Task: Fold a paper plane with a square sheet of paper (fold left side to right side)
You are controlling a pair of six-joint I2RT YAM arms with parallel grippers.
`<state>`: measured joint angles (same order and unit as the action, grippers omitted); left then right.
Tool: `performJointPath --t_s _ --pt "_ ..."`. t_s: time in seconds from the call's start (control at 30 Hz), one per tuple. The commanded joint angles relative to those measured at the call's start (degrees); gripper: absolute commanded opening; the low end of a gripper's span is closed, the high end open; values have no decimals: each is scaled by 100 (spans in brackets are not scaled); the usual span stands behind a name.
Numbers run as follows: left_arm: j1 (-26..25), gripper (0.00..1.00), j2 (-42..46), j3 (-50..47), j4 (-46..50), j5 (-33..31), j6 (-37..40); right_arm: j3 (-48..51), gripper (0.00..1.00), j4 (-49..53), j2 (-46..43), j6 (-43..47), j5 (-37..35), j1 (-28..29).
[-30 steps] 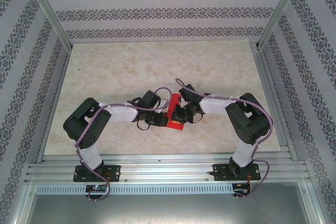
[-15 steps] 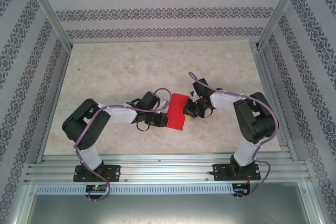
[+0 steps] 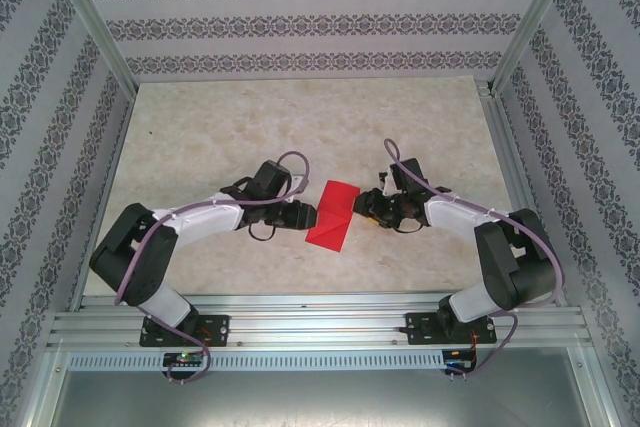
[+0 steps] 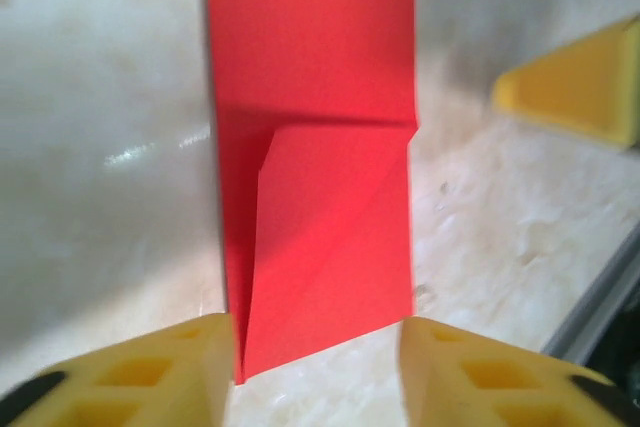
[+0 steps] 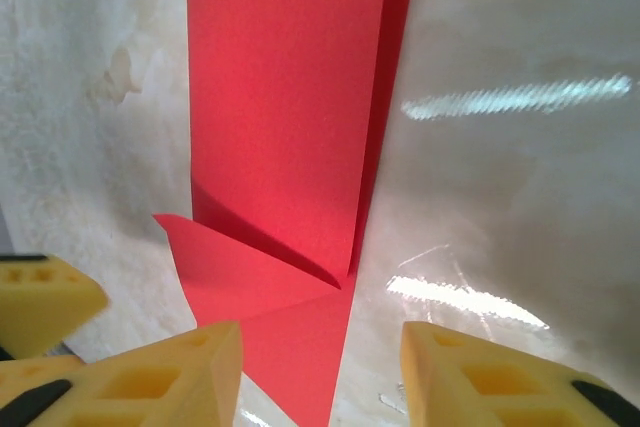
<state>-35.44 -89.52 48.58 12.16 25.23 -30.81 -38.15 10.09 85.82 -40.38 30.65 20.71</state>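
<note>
While the square sheet of paper (image 3: 333, 215) lies flat on the glossy marbled table (image 3: 200, 137), it forms a matte red folded strip with a crisp triangular flap. The left gripper (image 3: 307, 215), just left of it, and the right gripper (image 3: 366, 209), just right, spread their yellow wedge fingers (image 4: 180, 372), holding nothing. A second ago both sat pressed together over it; now they have backed off.

The far half of the tabletop (image 3: 300, 117) lies bare from left edge to right edge, open to either arm. Toward the near edge the flat square sheet of paper (image 3: 333, 215) is flanked closely by the left gripper (image 3: 308, 215) and right gripper (image 3: 363, 209), and patterned walls (image 3: 300, 22) close three sides
</note>
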Motion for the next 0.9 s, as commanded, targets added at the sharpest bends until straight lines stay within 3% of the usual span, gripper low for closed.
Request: performJointPath --t_s 0.0,0.17,0.47,0.87 --pt "315 55 313 -155 -351 240 -344 223 50 -911 93 -372 351 201" --pt "424 57 31 -158 -717 718 -265 349 51 -1303 310 -710 319 434" --pt "417 55 -1158 377 -1046 1274 -124 448 51 -1289 269 -741 238 364" --pt "408 29 -1790 774 -1232 1584 -145 559 52 -1322 247 -690 338 199"
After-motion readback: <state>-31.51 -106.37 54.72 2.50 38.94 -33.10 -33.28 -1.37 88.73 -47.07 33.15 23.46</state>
